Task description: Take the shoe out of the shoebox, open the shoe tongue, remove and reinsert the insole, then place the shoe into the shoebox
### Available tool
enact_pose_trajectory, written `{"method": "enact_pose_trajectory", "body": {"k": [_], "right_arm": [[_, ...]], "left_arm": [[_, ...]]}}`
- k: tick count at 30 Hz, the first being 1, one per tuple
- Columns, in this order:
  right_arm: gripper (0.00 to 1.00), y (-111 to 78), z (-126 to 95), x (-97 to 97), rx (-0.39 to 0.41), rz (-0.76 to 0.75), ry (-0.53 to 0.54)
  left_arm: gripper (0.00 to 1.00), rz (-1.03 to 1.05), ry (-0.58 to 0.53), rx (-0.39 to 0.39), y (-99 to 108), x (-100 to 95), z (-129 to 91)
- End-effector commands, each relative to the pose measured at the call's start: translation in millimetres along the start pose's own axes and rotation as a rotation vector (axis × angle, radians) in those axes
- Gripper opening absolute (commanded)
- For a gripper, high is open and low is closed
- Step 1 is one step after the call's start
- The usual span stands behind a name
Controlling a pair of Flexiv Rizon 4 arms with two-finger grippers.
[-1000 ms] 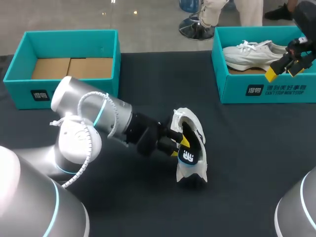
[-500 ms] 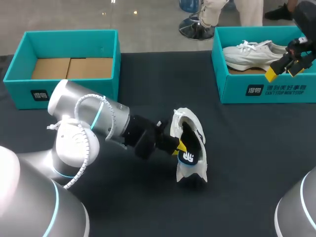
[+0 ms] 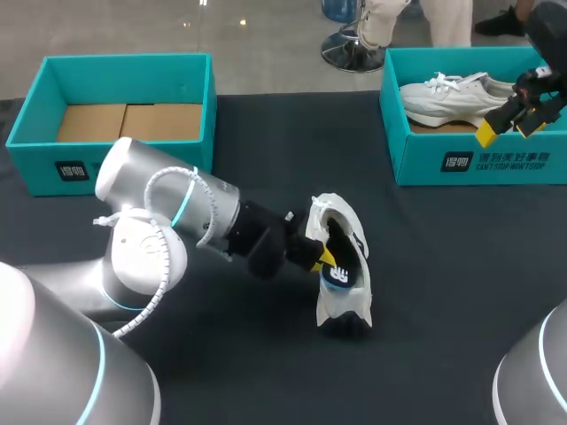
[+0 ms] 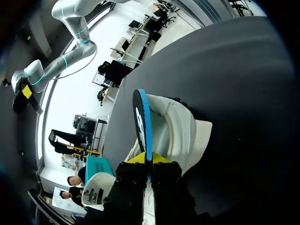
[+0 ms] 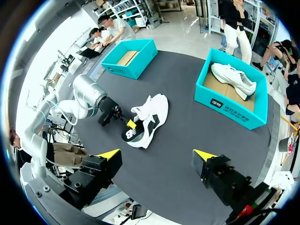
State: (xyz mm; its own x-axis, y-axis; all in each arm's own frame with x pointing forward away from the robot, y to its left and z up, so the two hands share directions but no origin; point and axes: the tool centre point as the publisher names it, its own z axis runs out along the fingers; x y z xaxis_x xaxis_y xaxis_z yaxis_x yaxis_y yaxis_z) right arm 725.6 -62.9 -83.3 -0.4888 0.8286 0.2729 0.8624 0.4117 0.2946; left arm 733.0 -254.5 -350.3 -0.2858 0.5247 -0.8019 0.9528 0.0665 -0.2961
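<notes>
From above: near the middle of the dark table [image 3: 443,266], a white shoe [image 3: 337,304] standing upright. At its opening, the left gripper [image 3: 326,258], pinching a black insole [image 3: 340,277] partly out of the shoe. At the far right, over the right box [image 3: 469,164] with a second shoe [image 3: 452,96] inside, the right gripper [image 3: 512,125].

From the left wrist: yellow tips pressed tight on the insole's end, blue edge facing the camera, shoe just ahead.

From the right wrist: fingers spread wide, well above the table, shoe far ahead.
</notes>
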Motion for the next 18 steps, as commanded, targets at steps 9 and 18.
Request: {"method": "enact_pose_trajectory", "body": {"k": [9, 18], "right_arm": [[1.0, 3.0, 0, -0.5, 0.007, 0.001, 0.001], [1.0, 3.0, 0, -0.5, 0.007, 0.001, 0.001]], "left_arm": [[0.29, 0.014, -0.019, 0.004, -15, -1.7, -10], [0.13, 0.026, -0.029, 0.02, -23, -4.8, -10]]}}
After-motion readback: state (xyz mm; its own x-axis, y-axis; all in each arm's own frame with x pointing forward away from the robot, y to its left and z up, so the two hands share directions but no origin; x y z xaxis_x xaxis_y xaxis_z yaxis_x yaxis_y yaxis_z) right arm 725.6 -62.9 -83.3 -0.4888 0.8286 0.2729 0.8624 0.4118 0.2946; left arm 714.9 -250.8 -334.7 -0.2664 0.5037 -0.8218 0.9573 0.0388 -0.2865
